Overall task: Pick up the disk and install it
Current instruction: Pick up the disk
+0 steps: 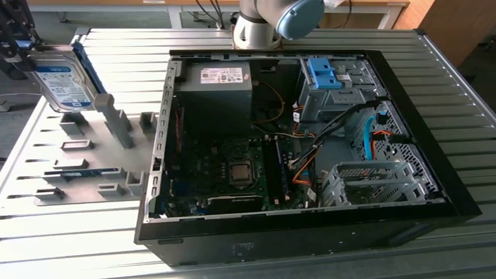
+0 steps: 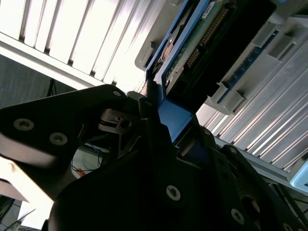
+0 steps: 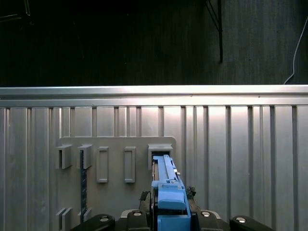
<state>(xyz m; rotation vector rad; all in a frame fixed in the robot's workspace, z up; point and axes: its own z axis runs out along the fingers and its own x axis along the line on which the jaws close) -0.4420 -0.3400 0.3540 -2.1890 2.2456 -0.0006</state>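
Gripping the flat rectangular silver metal disk (image 1: 66,81) by the bright blue plastic frame on its edge, the dark claw (image 2: 168,127) is closed on it. In the second wrist view the black fingers (image 2: 150,125) press against the blue frame from both sides. In the exterior view the disk stands on its edge, a little tilted, at the exterior view's left, with its white-and-blue label toward the camera. It is above the light grey slotted holder plate (image 1: 85,160), which lies on the ribbed silver metal counter (image 1: 449,87). In the first wrist view the far end of the disk is just beside one raised slot of this plate. I cannot tell if it is fully out of the slot or touches it.

I judge that the picking up is done or almost done, because the claw has a firm hold. The installing is not yet done: the disk is well apart from the big black open computer case (image 1: 457,197) on the counter. Inside the case, the silver perforated metal drive cage (image 1: 372,180) looks empty, and a blue plastic bracket (image 1: 322,72) sits in the far bay, without a drive as far as I can see.
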